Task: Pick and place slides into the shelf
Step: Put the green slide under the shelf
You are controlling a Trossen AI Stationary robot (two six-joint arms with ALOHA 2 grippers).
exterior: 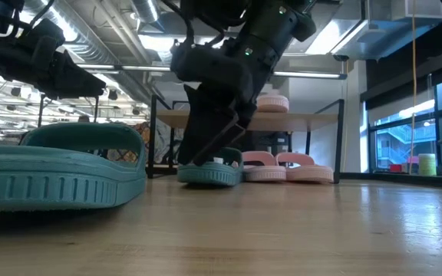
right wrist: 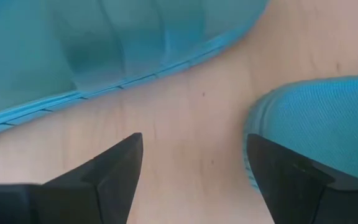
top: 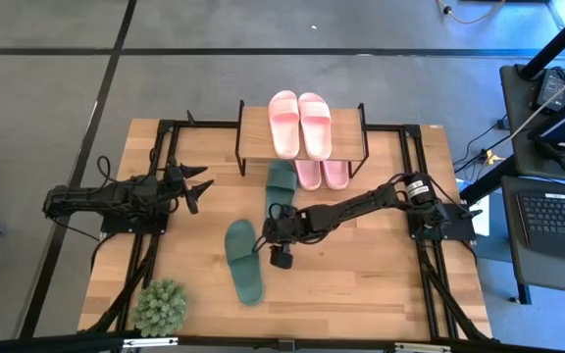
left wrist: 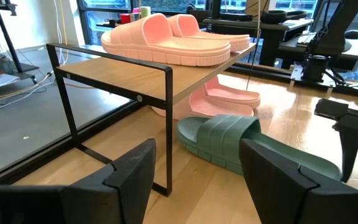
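Slides first: four pink ones are already parked, two on the shelf's (top: 255,135) top board (top: 300,124) and two on the lower level (top: 322,174). That leaves the two green ones. One green slide (top: 281,183) has its one end tucked under the front edge of the shelf and the rest sticking out onto the worktop (top: 381,265). The other green slide (top: 244,260) lies loose out in the open, well in front of the shelf, long axis running roughly toward and away from the shelf with a slight tilt.

The right gripper (top: 281,233) is low over the wood, right in the gap between those two green slides. Its fingers (right wrist: 104,171) are spread wide and empty; the right wrist view shows bare wood between them with green foam on both sides. So the loose slide sits just beside it on its left, and the half-shelved one on the shelf side.

The left gripper (top: 196,183) waits off by the shelf's left end, fingers (left wrist: 129,180) also wide, holding nothing.

My guess: the right arm is clearly nearer either green slide, and it'd want to straddle the narrow width, across the long axis.
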